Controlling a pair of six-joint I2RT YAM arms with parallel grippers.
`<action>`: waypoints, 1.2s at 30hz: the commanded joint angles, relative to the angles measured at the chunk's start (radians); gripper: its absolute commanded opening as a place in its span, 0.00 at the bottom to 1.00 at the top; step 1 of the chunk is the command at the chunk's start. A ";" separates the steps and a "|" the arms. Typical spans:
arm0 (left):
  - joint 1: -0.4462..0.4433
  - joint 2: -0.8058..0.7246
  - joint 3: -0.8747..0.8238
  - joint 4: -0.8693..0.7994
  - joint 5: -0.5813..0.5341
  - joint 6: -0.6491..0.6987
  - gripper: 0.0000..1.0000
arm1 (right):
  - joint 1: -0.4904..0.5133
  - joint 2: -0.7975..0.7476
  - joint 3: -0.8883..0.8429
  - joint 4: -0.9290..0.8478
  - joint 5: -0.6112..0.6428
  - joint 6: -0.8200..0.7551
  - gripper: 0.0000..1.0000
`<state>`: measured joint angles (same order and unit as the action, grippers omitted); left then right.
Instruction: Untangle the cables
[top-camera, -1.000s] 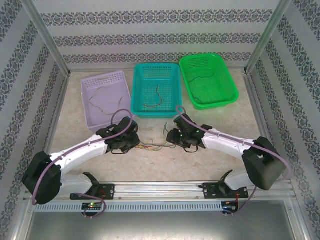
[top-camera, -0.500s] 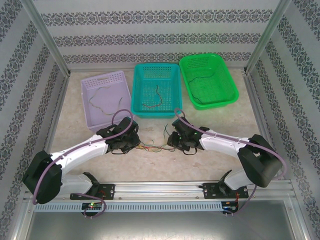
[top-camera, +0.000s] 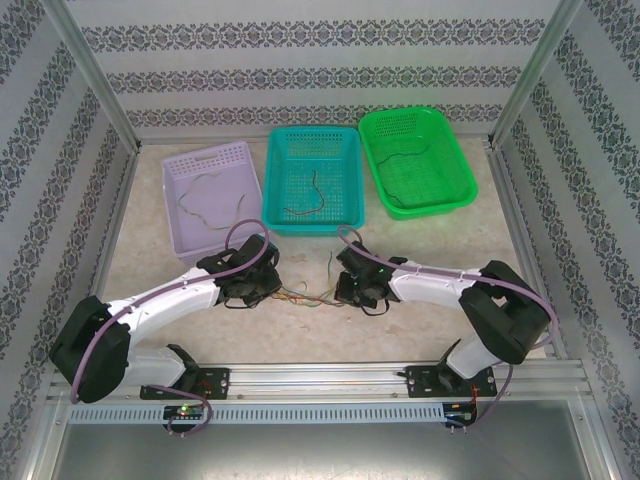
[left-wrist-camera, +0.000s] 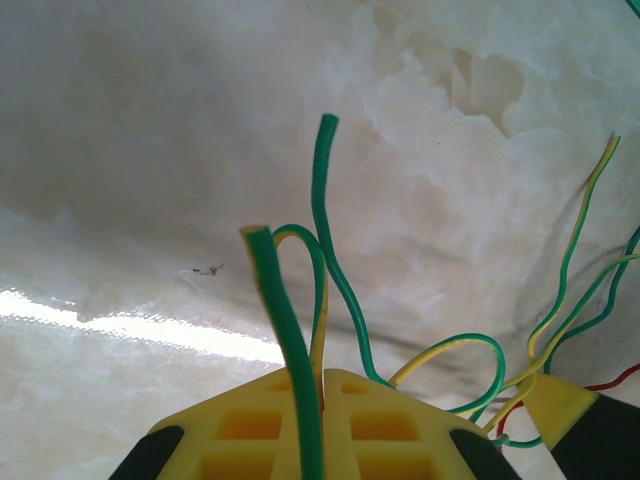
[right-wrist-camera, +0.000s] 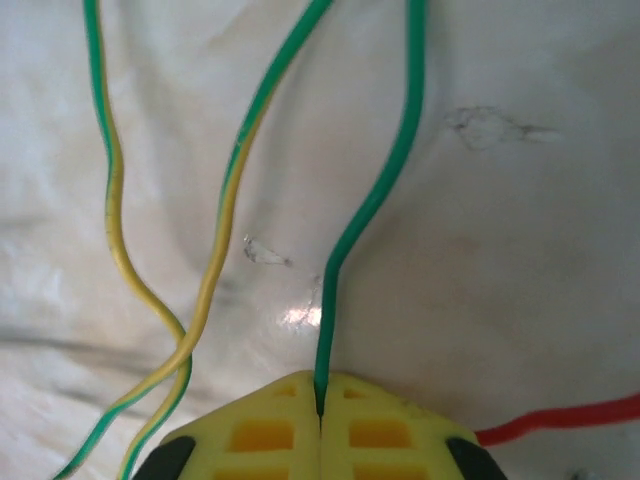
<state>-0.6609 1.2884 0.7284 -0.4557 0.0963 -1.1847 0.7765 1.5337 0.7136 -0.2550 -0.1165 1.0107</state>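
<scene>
Pale, marble-patterned tabletop (top-camera: 150, 250) inside a booth with patterned wallpaper walls, seen from above. Three baskets sit in a row at the far side: a purple basket (top-camera: 205, 153), a teal basket (top-camera: 271, 180) and a green basket (top-camera: 462, 165), each with one thin wire lying in it. Near the front, the two arms reach toward each other, and the cables (top-camera: 310, 297), a small knot of green, yellow-green and red strands, lie on the table between them. The left gripper (top-camera: 270, 288) is closed tight on the cables; its wrist view shows its yellow pads (left-wrist-camera: 270, 425) pressed together around a green strand and a yellow-green loop, with more strands curling off to the right. The right gripper (top-camera: 350, 290) is also clamped shut, pinching a single green wire (right-wrist-camera: 375, 210) that rises straight out of the seam between its pads (right-wrist-camera: 260, 435). Two yellow-green strands (right-wrist-camera: 225, 230) run free beside it, and a red strand (right-wrist-camera: 560, 418) trails off to the right. The step in hand looks like drawing that one green wire out of the knot. It would go best with the left gripper anchoring the bundle while the right pulls slowly and low, along the wire's length. If neighbouring loops tighten instead of slipping, pausing beats pulling harder.
</scene>
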 joint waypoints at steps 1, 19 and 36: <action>-0.005 -0.018 0.015 -0.024 -0.025 0.023 0.00 | -0.001 -0.077 0.012 -0.084 0.130 -0.023 0.00; 0.000 -0.019 0.008 -0.180 -0.157 0.018 0.00 | -0.419 -0.533 0.023 -0.382 0.201 -0.295 0.00; 0.000 0.031 0.057 -0.258 -0.181 -0.003 0.00 | -0.754 -0.564 0.234 -0.442 0.409 -0.532 0.00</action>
<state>-0.6609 1.3094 0.7597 -0.6556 -0.0578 -1.1828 0.0692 0.9894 0.8963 -0.6849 0.2222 0.5655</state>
